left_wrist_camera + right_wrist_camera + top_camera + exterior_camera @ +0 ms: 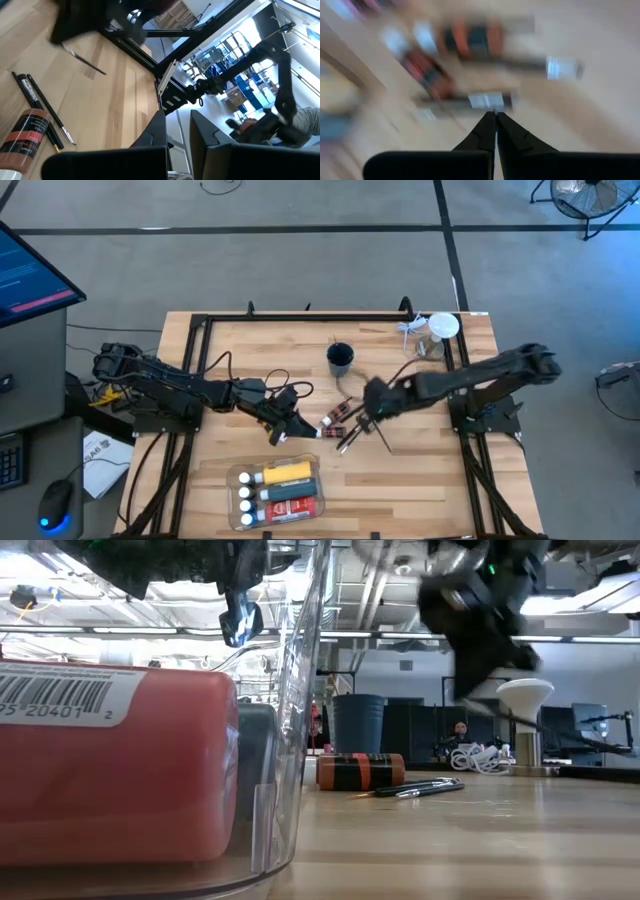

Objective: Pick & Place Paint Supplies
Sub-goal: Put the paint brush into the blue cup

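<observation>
Hovering near the middle of the wooden counter, the right tool is keeping its two dark fingers closed on a thin dark-handled brush, held up off the wood. Close by, toward the left arm, a brown paint tube is lying on its side with two more brushes just beside it (the low view is showing this tube and the brushes flat on the counter, in front of a dark cup). The left tool is sitting just on the other side of that tube, its fingers closed and gripping nothing; its wrist camera is looking past them at the same tube and brushes.

Along the counter's near edge, a clear tray is holding the yellow bottle, a green tube and a red tube, all lying with white caps pointing the same way. The dark cup is standing upright farther back, and a clear jar with a white lid is standing near the far right corner, beside a tangle of white cable.
</observation>
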Controlling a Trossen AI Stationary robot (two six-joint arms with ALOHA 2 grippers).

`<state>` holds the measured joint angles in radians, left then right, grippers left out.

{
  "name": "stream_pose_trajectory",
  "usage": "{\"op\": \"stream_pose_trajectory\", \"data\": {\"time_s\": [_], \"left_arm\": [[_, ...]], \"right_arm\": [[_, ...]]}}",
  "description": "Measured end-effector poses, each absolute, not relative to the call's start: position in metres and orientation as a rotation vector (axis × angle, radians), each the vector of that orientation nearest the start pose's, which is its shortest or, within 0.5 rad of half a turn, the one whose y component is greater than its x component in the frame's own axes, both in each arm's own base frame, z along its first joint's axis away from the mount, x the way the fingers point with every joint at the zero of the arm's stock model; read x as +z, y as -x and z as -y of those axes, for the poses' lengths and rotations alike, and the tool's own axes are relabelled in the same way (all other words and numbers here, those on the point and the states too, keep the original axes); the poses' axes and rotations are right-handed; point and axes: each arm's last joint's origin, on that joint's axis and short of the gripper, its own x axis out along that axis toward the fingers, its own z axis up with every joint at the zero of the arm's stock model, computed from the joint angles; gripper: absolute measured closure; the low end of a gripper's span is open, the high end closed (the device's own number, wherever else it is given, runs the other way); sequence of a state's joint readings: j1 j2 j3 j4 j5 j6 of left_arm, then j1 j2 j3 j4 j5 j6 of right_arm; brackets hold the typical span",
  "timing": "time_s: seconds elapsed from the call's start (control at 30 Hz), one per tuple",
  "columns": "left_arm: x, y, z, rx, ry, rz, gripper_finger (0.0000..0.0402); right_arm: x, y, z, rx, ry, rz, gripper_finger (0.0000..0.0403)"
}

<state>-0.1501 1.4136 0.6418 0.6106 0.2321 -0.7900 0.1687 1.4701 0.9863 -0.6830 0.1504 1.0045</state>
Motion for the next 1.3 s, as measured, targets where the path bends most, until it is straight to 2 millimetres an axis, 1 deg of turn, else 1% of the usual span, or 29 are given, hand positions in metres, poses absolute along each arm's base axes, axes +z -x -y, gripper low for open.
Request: {"op": "stream_pose_trajectory", "data": {"time_s": [0.13, 0.27, 0.4, 0.5, 0.57, 0.67, 0.73, 0.8, 0.93, 1.0, 1.2, 1.3], "left_arm": [[0.221, -0.287, 0.050, -0.289, 0.785, -0.301, 0.0400], [0.221, -0.287, 0.049, -0.276, 0.785, -0.296, 0.0400], [0.221, -0.287, 0.049, -0.255, 0.786, -0.287, 0.0400], [0.221, -0.287, 0.048, -0.241, 0.791, -0.282, 0.0400], [0.221, -0.287, 0.048, -0.228, 0.804, -0.279, 0.0400], [0.221, -0.287, 0.048, -0.214, 0.816, -0.277, 0.0400], [0.221, -0.287, 0.048, -0.209, 0.820, -0.276, 0.0400], [0.221, -0.287, 0.047, -0.197, 0.834, -0.273, 0.0400], [0.221, -0.288, 0.047, -0.183, 0.837, -0.268, 0.0400], [0.221, -0.287, 0.047, -0.183, 0.837, -0.269, 0.0400], [0.221, -0.287, 0.047, -0.183, 0.837, -0.269, 0.0400], [0.221, -0.287, 0.047, -0.183, 0.836, -0.269, 0.0400]], "right_arm": [[0.258, -0.269, -0.010, -0.584, -0.644, -0.720, 0.0403], [0.292, -0.265, 0.026, -0.645, -0.552, -0.442, 0.0403], [0.315, -0.266, 0.058, -0.694, -0.460, -0.222, 0.0403], [0.323, -0.270, 0.078, -0.725, -0.413, -0.114, 0.0403], [0.320, -0.272, 0.089, -0.757, -0.390, -0.105, 0.0403], [0.307, -0.280, 0.102, -0.793, -0.359, -0.152, 0.0403], [0.297, -0.286, 0.108, -0.800, -0.335, -0.190, 0.0403], [0.290, -0.295, 0.112, -0.782, -0.312, -0.187, 0.0403], [0.282, -0.309, 0.113, -0.741, -0.305, -0.155, 0.0403], [0.276, -0.313, 0.112, -0.737, -0.303, -0.171, 0.0403], [0.264, -0.316, 0.110, -0.739, -0.297, -0.251, 0.0403], [0.264, -0.317, 0.106, -0.737, -0.292, -0.256, 0.0403]]}}
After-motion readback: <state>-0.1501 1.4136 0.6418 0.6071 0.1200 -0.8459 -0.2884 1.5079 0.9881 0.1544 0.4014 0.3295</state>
